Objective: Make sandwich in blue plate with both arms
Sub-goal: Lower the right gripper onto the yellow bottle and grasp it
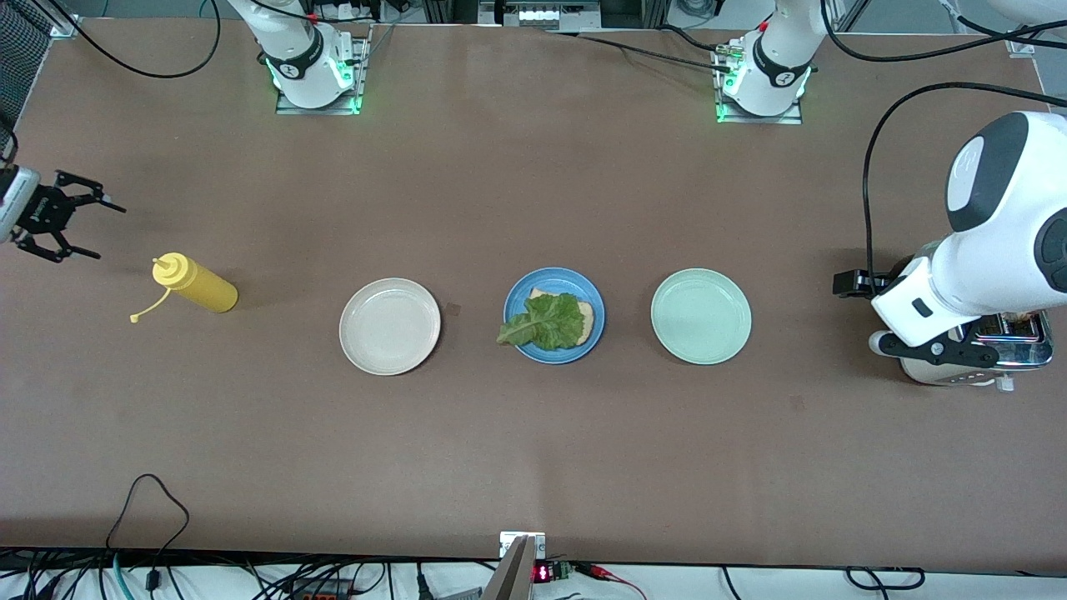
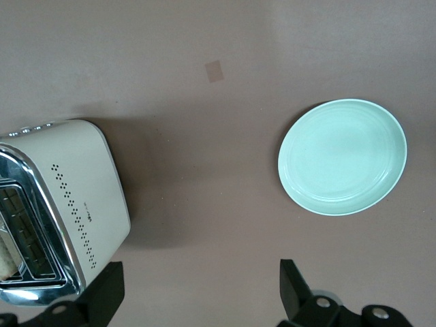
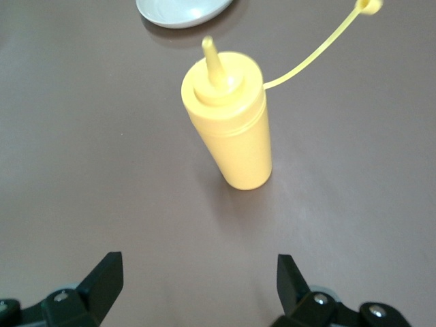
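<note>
The right hand (image 1: 71, 215) hangs wide open and empty near the yellow bottle (image 1: 198, 285). The left hand (image 2: 201, 293) (equally wide) hovers beside the toaster (image 2: 58, 211). Bread (image 1: 583, 315) and lettuce (image 1: 546, 321) lie on the blue plate (image 1: 521, 287), between two other plates.

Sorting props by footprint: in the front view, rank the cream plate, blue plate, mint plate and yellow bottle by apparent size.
1. Cream plate, blue plate and mint plate: look alike, so unranked.
2. Yellow bottle: clearly smallest.
</note>
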`<state>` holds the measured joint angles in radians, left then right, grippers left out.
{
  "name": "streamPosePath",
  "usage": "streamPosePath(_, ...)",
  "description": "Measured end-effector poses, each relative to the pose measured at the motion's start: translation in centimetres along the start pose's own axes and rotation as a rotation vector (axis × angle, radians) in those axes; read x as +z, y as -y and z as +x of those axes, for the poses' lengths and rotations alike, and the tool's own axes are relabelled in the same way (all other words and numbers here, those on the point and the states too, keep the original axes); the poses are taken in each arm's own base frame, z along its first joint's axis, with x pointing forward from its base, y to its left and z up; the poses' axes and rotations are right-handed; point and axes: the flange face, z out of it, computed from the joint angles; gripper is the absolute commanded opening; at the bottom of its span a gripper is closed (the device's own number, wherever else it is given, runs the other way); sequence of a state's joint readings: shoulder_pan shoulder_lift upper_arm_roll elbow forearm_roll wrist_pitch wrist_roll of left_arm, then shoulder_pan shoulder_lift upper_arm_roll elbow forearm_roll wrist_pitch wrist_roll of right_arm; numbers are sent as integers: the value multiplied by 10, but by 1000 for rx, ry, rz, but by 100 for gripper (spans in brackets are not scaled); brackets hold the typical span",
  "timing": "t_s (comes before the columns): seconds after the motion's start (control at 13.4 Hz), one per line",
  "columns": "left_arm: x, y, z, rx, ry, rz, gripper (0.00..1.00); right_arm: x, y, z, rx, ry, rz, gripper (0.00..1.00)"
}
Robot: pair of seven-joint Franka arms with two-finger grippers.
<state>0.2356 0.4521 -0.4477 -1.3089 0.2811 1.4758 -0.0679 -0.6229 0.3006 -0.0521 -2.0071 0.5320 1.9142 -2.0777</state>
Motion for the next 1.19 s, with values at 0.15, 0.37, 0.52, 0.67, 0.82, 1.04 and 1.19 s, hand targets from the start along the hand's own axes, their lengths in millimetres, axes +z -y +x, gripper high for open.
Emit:
streamPosePath(0.15,0,0,0,0,-3,0,100,27,-5,-19,-69,-85,0,100)
streamPosePath(0.37,1,0,1,1,-3,-1,100,58,-11,-32,-141,-186,-17,100)
streamPosePath(0.52,2,0,2,1,-2,-2,100,78,-13,-36,-171,-245,-10,100)
streamPosePath(0.67,4,0,3,1,1,-3,100,95,-18,-39,-191,-294,6,100)
streamPosePath(0.82,7,0,4,2,6,-5,100,111,-22,-42,-209,-341,11,100)
streamPosePath(1.04,10,0,6,2,11,-6,100,118,-31,-42,-238,-382,-1,100)
streamPosePath(1.19,10,-1,6,3,9,-6,100,112,-42,-34,-266,-390,-15,100)
